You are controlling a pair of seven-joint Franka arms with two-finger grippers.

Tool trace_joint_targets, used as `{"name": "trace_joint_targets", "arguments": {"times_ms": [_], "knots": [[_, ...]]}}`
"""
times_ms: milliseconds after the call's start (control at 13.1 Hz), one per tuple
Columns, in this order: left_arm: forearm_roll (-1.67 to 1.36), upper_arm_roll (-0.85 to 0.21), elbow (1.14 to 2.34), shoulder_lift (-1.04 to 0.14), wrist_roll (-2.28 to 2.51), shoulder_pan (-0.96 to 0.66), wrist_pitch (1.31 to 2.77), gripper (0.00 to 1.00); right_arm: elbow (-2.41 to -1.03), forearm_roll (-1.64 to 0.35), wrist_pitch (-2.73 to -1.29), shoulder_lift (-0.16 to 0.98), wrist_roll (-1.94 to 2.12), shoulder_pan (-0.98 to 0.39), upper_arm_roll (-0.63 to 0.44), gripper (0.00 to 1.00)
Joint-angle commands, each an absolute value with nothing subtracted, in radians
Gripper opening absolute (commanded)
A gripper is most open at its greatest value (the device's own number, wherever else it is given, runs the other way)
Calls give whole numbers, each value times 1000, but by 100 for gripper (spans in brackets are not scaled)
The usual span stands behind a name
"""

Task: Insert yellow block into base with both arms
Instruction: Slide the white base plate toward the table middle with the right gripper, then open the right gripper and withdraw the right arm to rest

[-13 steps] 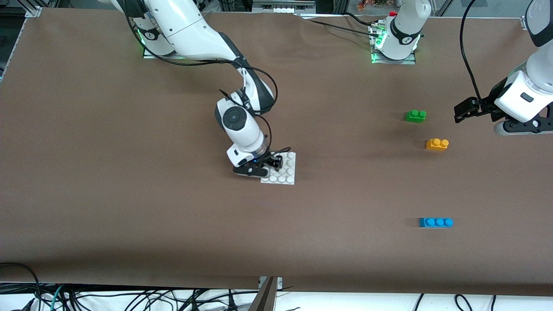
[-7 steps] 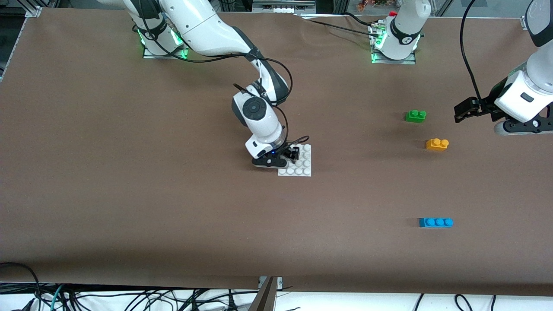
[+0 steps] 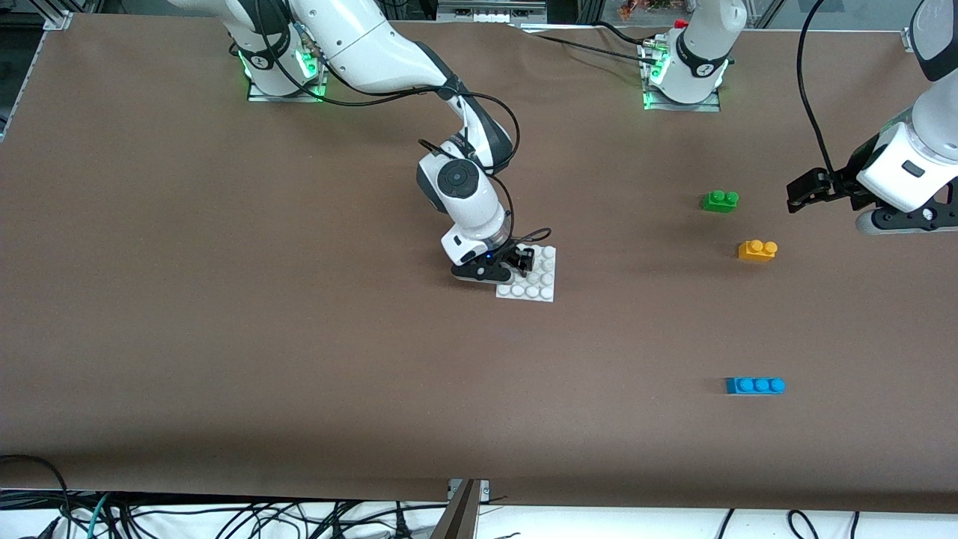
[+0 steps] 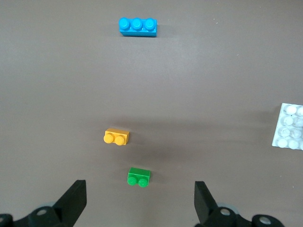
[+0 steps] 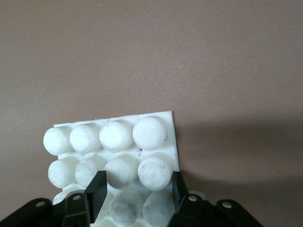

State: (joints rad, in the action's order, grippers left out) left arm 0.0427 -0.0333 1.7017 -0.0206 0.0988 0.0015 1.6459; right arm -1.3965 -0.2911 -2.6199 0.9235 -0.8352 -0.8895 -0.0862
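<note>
The right gripper (image 3: 522, 260) pinched the base (image 3: 533, 285) between its jaws on the surface (image 3: 224, 337), while the left gripper (image 4: 140, 204) waited, jaws spread, over the green brick (image 3: 720, 201), near the yellow block (image 3: 757, 250).

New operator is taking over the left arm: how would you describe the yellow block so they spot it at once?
Look at the left arm's end of the table, where three small bricks lie. The yellow block is the middle one, nearer the front camera than the green brick, farther than the blue brick. It alone is orange-yellow, with two studs.
</note>
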Motion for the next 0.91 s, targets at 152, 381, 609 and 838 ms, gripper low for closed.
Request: {"name": "trace_joint_targets", "arguments": {"times_ms": [152, 381, 609, 838], "knots": [[21, -29, 1684, -21, 106, 0, 1626, 100, -1345, -307, -2625, 965, -842, -881, -86, 64], [21, -29, 1684, -21, 104, 0, 1626, 100, -1347, -305, -2571, 898, -833, -810, -77, 87], [21, -31, 1671, -25, 110, -3, 1626, 100, -1361, -307, -2444, 807, -734, -691, -26, 99], [20, -28, 1657, -40, 106, -2, 1626, 100, -1440, -295, -2297, 662, -596, -591, -25, 100]]}}
